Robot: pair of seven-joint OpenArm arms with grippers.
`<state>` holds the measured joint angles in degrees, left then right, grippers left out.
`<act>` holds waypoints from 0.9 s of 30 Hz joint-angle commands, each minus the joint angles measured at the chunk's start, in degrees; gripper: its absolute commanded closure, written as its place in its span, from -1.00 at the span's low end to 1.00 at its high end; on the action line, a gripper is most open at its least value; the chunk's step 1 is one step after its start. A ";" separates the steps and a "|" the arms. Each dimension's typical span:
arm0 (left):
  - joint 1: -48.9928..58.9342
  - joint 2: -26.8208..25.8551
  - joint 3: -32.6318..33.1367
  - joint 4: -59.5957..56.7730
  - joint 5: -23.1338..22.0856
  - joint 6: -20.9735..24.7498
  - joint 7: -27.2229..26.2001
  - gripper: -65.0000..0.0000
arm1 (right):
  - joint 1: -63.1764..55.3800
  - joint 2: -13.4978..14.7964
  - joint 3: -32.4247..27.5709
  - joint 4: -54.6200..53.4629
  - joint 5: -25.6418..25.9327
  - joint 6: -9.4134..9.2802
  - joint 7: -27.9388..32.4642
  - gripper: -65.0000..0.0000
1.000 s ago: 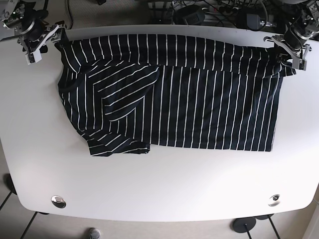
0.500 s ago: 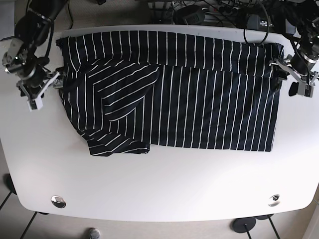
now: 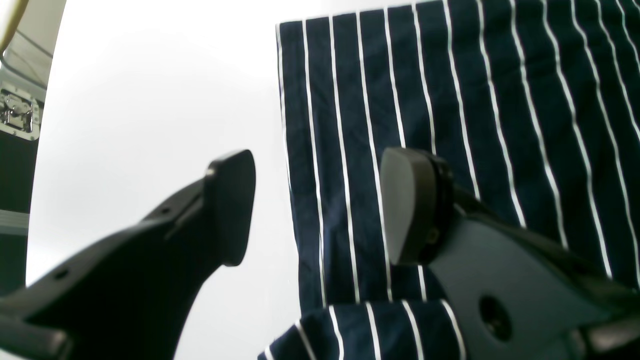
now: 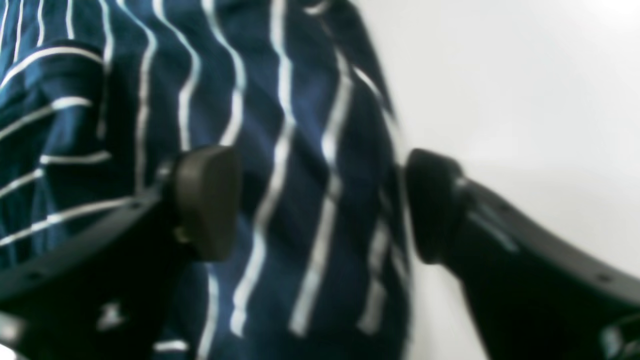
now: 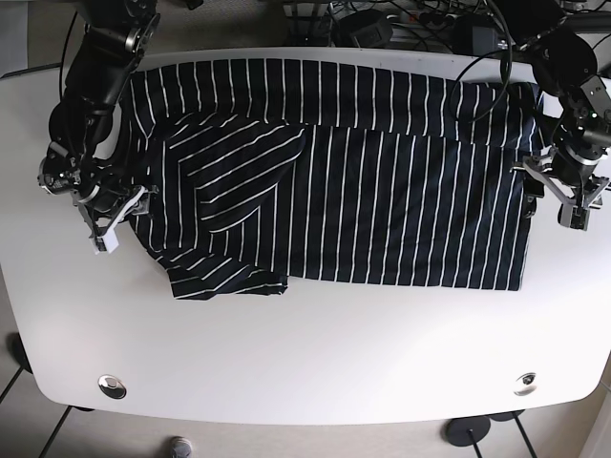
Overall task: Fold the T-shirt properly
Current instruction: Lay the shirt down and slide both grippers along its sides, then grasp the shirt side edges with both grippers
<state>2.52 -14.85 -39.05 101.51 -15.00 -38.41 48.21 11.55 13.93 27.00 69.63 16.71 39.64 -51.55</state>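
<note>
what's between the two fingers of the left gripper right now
In the left wrist view, the T-shirt's striped side edge and a strip of bare white table lie between the open fingers of the left gripper; nothing is pinched.

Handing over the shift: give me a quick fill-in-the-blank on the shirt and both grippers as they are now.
1. The left gripper is ____, straddling the T-shirt's side edge.
2. The T-shirt's stripes are ____.
3. The right gripper has its jaws ____, with striped cloth between them.
4. The T-shirt lies on a ____ table.

Missing words: open; white; open; white
</note>
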 commanded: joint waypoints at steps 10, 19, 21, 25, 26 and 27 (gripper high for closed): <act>-14.79 -4.80 2.34 -24.20 -0.07 0.30 -1.48 -0.17 | 0.27 -0.53 -0.06 0.84 0.65 0.36 0.96 0.92; -24.28 -7.70 6.92 -46.09 -0.16 5.31 -5.88 -0.56 | 0.27 -0.53 0.20 1.01 0.74 0.36 0.96 0.91; -25.78 -8.58 7.00 -50.57 -0.16 5.31 -5.88 -0.56 | 0.27 -0.53 0.20 1.01 1.00 0.36 0.96 0.91; -27.18 -9.46 11.40 -55.05 -0.60 5.31 -5.96 -0.56 | 0.27 -0.62 0.20 1.01 1.00 0.36 0.96 0.91; -27.18 -9.37 11.40 -55.67 -0.60 5.31 -5.96 -0.56 | 0.27 -0.62 0.29 1.01 1.00 0.36 0.96 0.91; -27.18 -9.28 11.40 -55.76 -0.51 5.31 -5.88 -0.56 | 0.27 -0.62 0.29 1.01 1.00 0.36 0.96 0.91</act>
<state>-23.79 -23.40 -27.68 45.54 -15.68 -33.01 40.88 10.63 12.51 27.05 69.65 16.93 39.90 -51.20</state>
